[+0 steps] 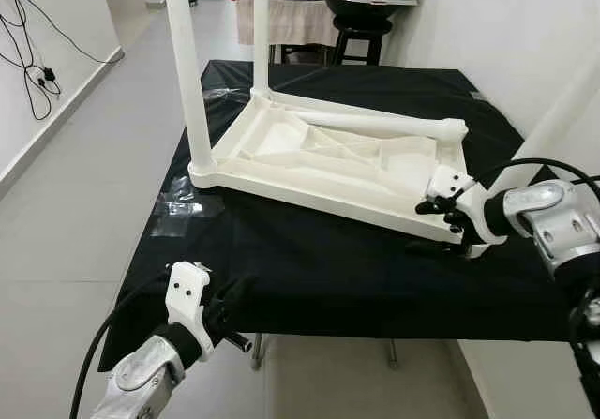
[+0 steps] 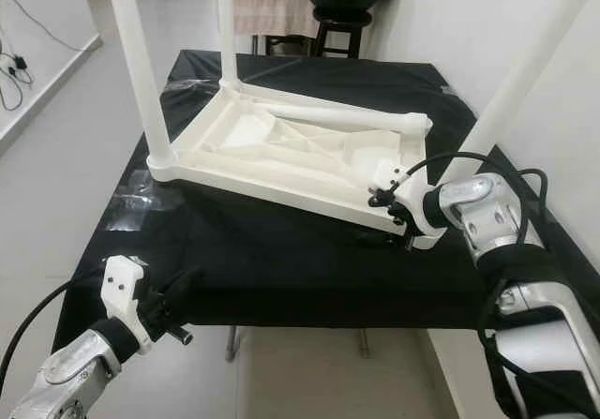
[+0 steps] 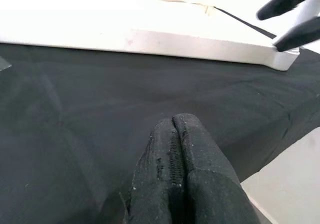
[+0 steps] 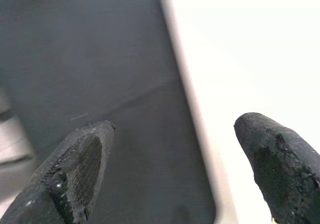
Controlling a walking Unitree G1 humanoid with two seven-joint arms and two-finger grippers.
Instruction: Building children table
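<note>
The white tabletop [image 1: 328, 161] is laid upside down, legs upward, its length running left-right; the right gripper [image 1: 441, 220] is spread at its corner, the left gripper [image 3: 175, 134] pressed together.

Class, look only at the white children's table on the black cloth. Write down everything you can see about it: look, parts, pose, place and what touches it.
The white children's table looks like moulded plastic and lies upside down on the black cloth, its ribbed underside facing up. Two legs stand upright from its left-hand corners, and one loose leg lies across its far edge. The right gripper is at its near right corner, fingers open about the rim. The left gripper, shut, waits by the cloth's near edge, apart from the table.
</note>
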